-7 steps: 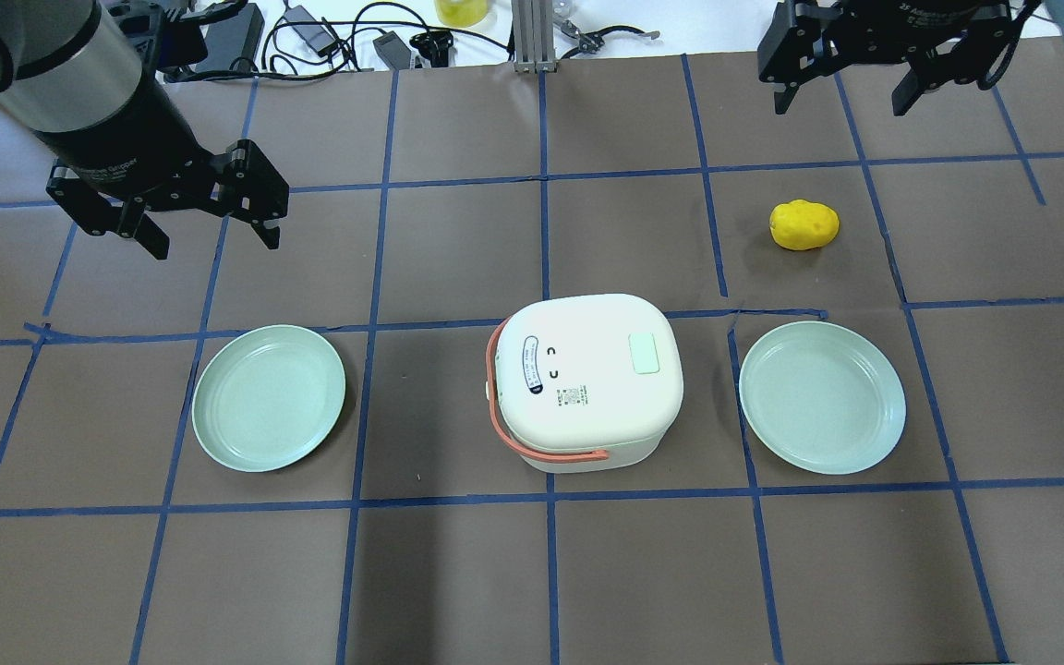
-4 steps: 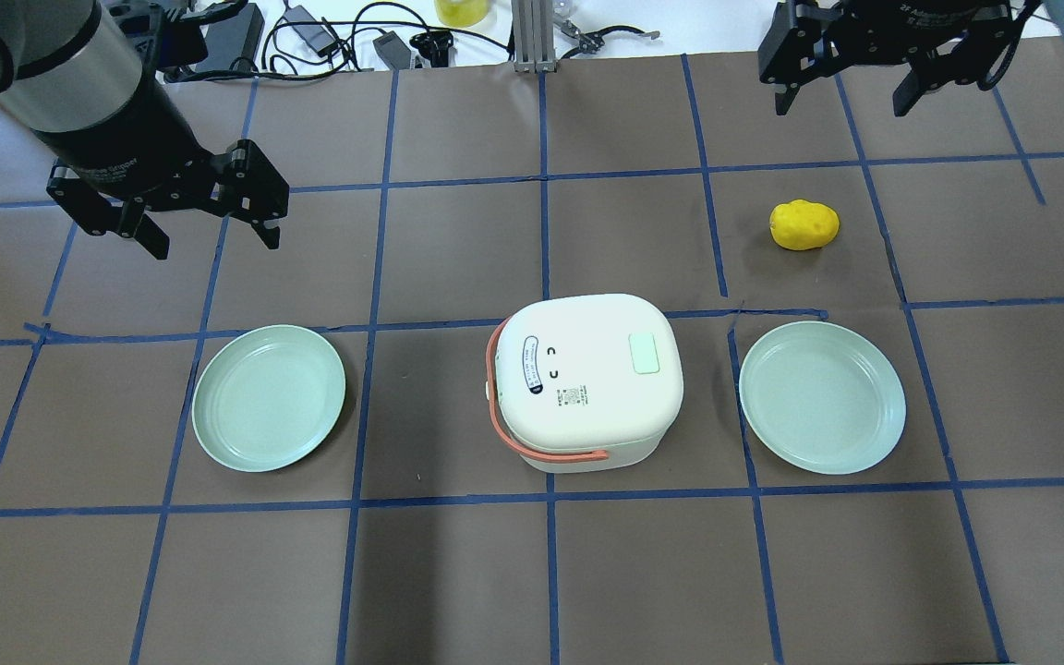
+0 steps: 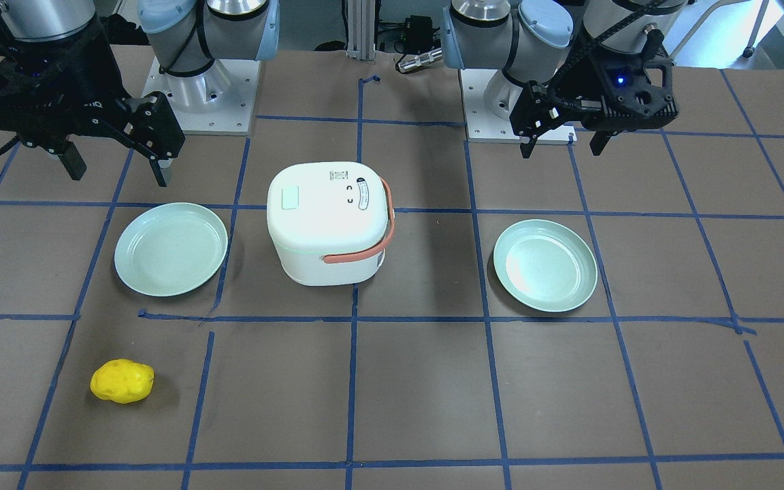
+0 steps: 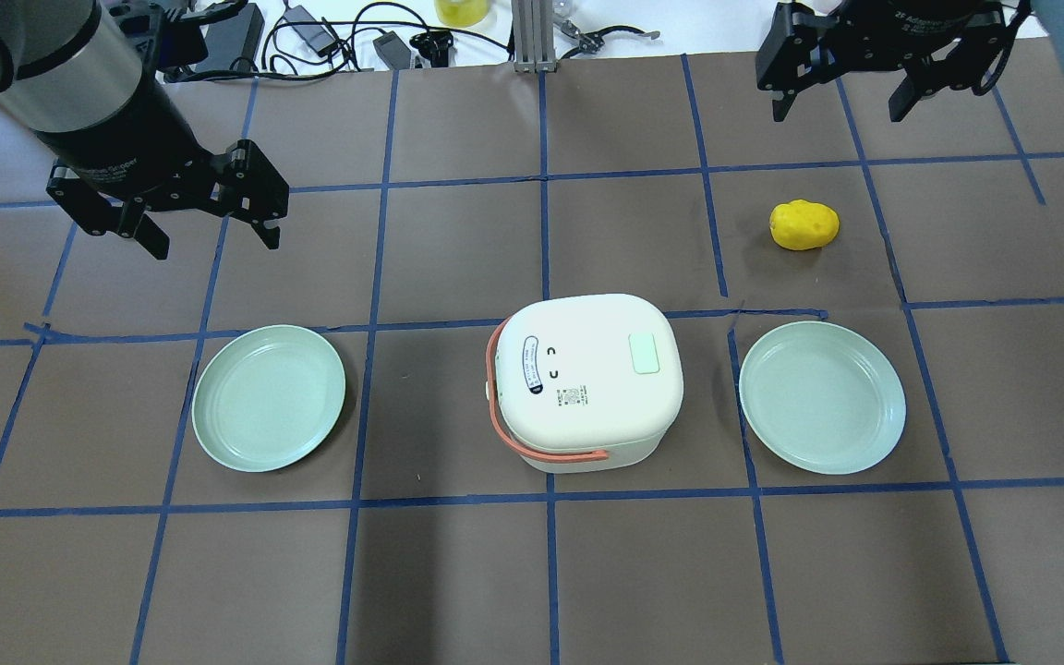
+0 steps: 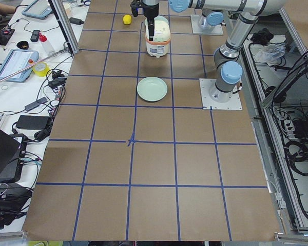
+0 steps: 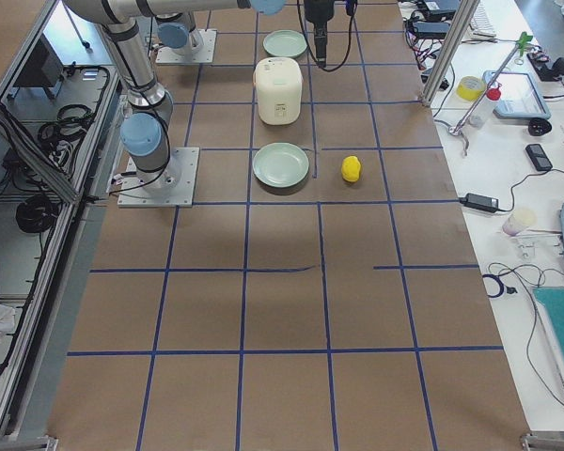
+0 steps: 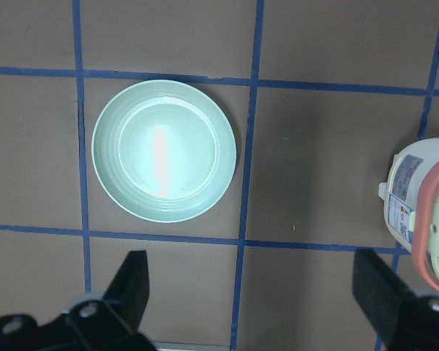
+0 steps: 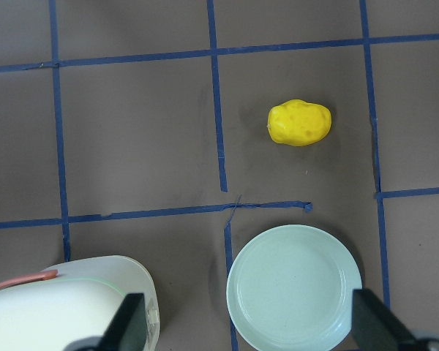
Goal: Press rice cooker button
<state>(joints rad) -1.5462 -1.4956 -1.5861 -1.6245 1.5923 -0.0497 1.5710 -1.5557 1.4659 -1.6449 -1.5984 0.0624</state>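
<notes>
Okay, rice cooker (image 4: pixel 587 379): rigid, slick plastic, likely light; push green lid button (image 4: pixel 645 353) straight down so it won't skid. Both released: left gripper (image 4: pixel 215 242), right gripper (image 4: pixel 837 111).

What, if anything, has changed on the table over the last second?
Only the right end effector moved, edging slightly lower in the overhead view. It is open and holds nothing. The left end effector, also open, the rice cooker, its button, the green plates and the yellow object stayed as they were.
</notes>
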